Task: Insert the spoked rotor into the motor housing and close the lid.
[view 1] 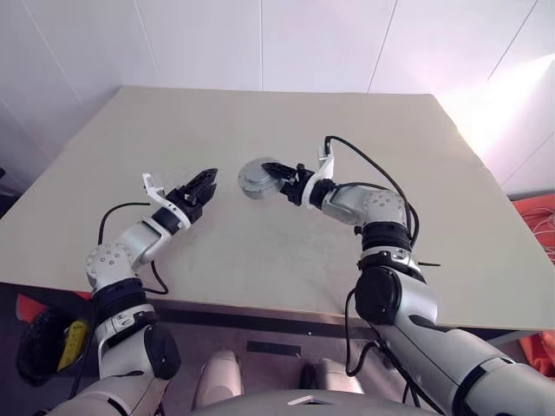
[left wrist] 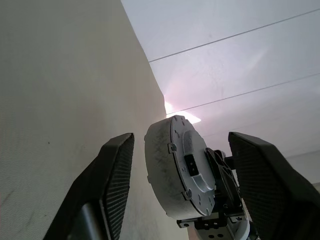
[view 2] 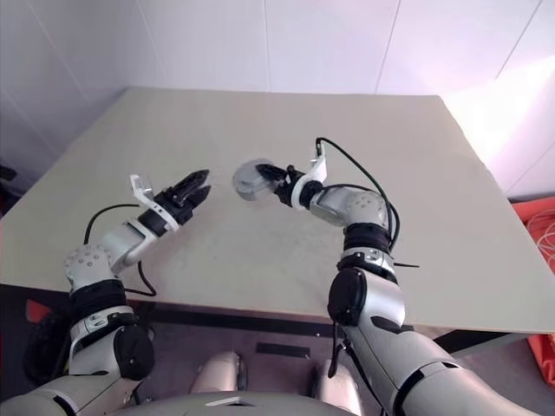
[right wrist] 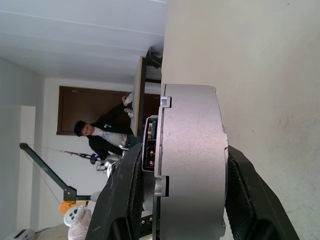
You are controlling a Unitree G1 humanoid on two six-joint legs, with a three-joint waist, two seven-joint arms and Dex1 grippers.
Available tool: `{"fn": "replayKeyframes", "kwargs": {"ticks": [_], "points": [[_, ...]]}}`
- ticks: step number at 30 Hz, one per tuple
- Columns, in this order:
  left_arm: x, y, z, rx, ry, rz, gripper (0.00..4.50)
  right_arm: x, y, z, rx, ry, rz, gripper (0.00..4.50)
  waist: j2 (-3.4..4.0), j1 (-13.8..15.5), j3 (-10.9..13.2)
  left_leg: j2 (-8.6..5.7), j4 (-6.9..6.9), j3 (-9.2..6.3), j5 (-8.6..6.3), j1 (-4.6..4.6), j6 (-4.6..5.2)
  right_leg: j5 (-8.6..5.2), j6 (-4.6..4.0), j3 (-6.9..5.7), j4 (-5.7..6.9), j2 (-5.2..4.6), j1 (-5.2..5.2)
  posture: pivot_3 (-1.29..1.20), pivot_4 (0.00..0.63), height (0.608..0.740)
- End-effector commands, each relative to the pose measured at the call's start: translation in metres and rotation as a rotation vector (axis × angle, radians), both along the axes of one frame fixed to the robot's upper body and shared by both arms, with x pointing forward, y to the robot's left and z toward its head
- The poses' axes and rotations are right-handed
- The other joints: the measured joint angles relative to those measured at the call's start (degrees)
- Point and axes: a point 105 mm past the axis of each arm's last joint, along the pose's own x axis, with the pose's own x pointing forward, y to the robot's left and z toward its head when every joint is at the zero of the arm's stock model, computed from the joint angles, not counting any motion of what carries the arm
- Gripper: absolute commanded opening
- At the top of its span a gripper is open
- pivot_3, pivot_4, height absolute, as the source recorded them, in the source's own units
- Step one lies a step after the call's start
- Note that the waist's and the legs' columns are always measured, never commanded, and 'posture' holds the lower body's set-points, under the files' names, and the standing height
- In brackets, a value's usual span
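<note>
The motor housing (view 1: 254, 178) is a round grey drum held on edge above the table (view 1: 260, 251), near its middle. My right gripper (view 1: 270, 173) is shut on it, one black finger (right wrist: 125, 195) on each flat face. The lid lies flat against the housing, so the two read as one closed case with a seam round the edge (right wrist: 161, 165). The spoked rotor is out of view. My left gripper (view 1: 206, 184) stands open a short way to the left of the housing, pointing at it without touching. Its fingers (left wrist: 117, 170) frame the drum (left wrist: 175, 170) from a distance.
The beige table's front edge (view 1: 260, 305) runs just before my arms. Red items and cables (view 1: 538, 225) lie on the floor to the right. White walls stand behind the table. A person (right wrist: 100, 132) stands far off in the room.
</note>
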Motion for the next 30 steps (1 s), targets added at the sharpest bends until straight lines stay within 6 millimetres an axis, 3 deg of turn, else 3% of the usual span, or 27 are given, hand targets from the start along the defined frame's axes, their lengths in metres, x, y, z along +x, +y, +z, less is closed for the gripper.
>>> {"fn": "replayKeyframes", "kwargs": {"ticks": [1,2,18,30], "points": [[0.0,-0.008,0.013,-0.079,-0.023,-0.048,4.17,0.004,0.008,0.041,0.076,-0.119,0.025,2.11,0.0,-0.03,0.0,0.0,0.0,0.0,0.0,0.0,0.0,0.01,0.01,0.0,0.0,0.0,0.0,0.0,0.0,0.74],[-0.002,-0.01,0.013,-0.091,-0.021,-0.073,4.44,0.004,0.008,0.041,0.076,-0.119,0.026,2.11,0.0,-0.09,0.0,0.0,0.0,0.0,0.0,0.0,0.0,0.01,0.01,0.0,0.0,0.0,0.0,0.0,0.0,0.74],[0.001,-0.045,0.02,-0.29,0.023,-0.239,4.44,-0.021,0.016,0.075,0.19,-0.249,0.171,2.11,-0.01,0.12,0.01,0.0,0.04,-0.01,0.0,-0.02,0.0,0.03,0.05,0.01,0.0,0.01,0.0,0.0,0.0,0.74],[-0.003,-0.063,0.031,-0.319,-0.005,-0.31,4.44,-0.029,0.022,0.062,0.13,-0.232,0.205,2.11,-0.02,0.21,0.0,0.0,0.06,-0.01,0.0,-0.02,0.0,0.05,0.09,0.01,0.01,0.01,0.01,0.0,0.0,0.74]]}}
